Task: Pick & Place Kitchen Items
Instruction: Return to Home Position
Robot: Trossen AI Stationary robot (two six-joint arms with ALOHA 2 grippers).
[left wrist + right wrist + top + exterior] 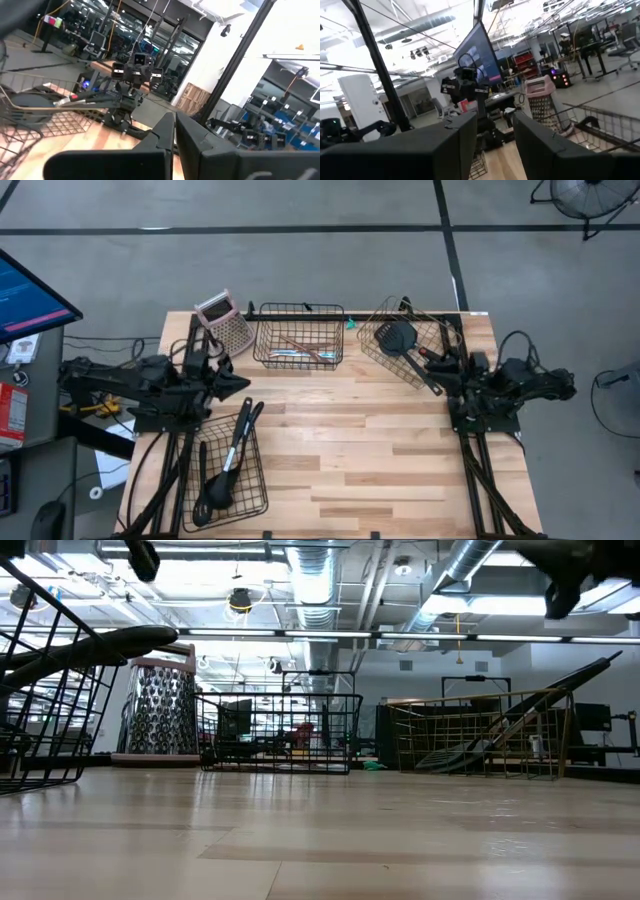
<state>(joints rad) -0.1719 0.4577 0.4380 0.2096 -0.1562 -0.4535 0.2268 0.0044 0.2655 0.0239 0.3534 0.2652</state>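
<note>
Worktop [360,450]: nothing loose on it but the grater; sorting looks done.
Baskets: left basket [250,495], middle basket [298,313] and right basket [372,340] hold the utensils [228,455].
Left gripper [175,122]: at the left side, fingers pressed together, empty.
Right gripper [490,125]: at the right side, fingers spread, empty.

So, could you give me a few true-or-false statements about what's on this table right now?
1. The pink-topped grater stands inside a basket. False: it stands on the table, beside the top black basket.
2. The gold basket holds a black spatula. True.
3. The right gripper grips a spoon. False: it is open and empty.
4. The lower-left basket holds black utensils. True.
</note>
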